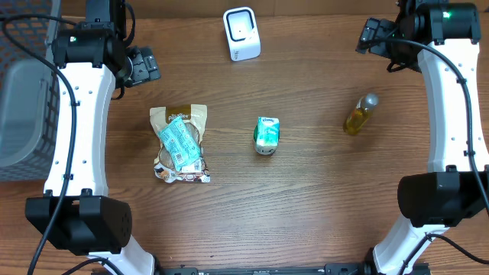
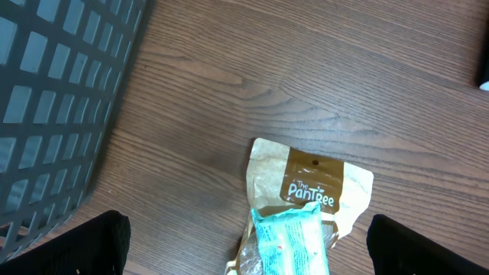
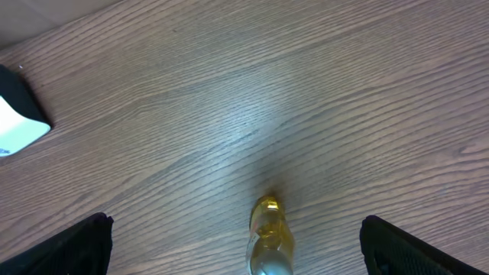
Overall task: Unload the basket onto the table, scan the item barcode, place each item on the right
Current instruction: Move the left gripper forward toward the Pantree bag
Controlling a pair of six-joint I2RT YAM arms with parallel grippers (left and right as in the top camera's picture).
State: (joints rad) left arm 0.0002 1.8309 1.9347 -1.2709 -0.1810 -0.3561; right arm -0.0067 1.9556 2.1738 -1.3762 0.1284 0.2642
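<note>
A white barcode scanner (image 1: 241, 33) stands at the back of the table and shows at the left edge (image 3: 17, 122) of the right wrist view. Three items lie on the wood: a brown snack bag (image 1: 180, 122) with a teal packet (image 1: 179, 143) on top, a green-and-white carton (image 1: 267, 134), and a yellow bottle (image 1: 359, 116). No barcode can be made out on any of them. My left gripper (image 1: 142, 66) hangs open above the bag (image 2: 309, 183), holding nothing. My right gripper (image 1: 376, 36) is open above the bottle (image 3: 269, 237), also holding nothing.
A grey plastic basket (image 1: 21, 92) sits on the table's left side and fills the left of the left wrist view (image 2: 53, 107). Bare wood lies between the items and in front of the scanner.
</note>
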